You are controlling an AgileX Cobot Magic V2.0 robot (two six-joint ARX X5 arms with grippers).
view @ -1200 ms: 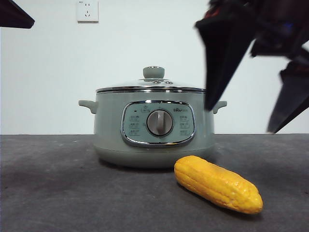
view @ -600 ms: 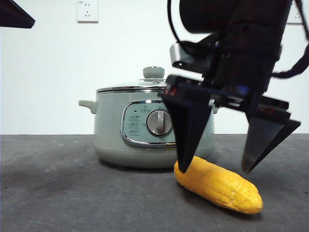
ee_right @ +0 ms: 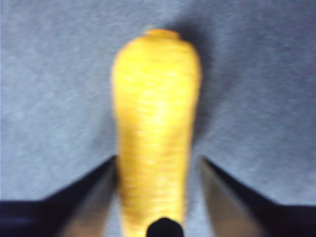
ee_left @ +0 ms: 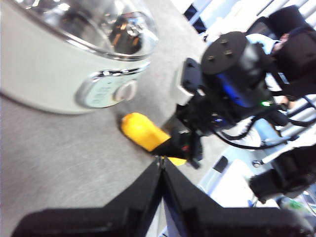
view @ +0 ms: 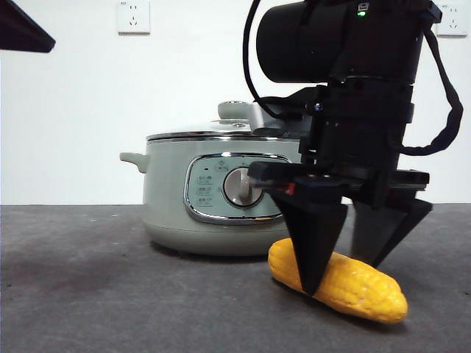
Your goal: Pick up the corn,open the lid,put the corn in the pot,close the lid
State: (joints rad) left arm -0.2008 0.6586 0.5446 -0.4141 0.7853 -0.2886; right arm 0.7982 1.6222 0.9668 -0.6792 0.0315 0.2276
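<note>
Seemingly, right gripper (view: 346,268) straddles the corn (view: 368,288).

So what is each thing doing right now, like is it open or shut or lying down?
corn: lying on the table, between the right gripper's jaws.
lid: shut on the pot.
pot: upright, closed.
right gripper: open, straddling the corn.
left gripper: shut, holding nothing.

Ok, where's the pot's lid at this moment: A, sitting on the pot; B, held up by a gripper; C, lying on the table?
A: the lid sits closed on the pot, while the right gripper straddles the corn, jaws open.
</note>
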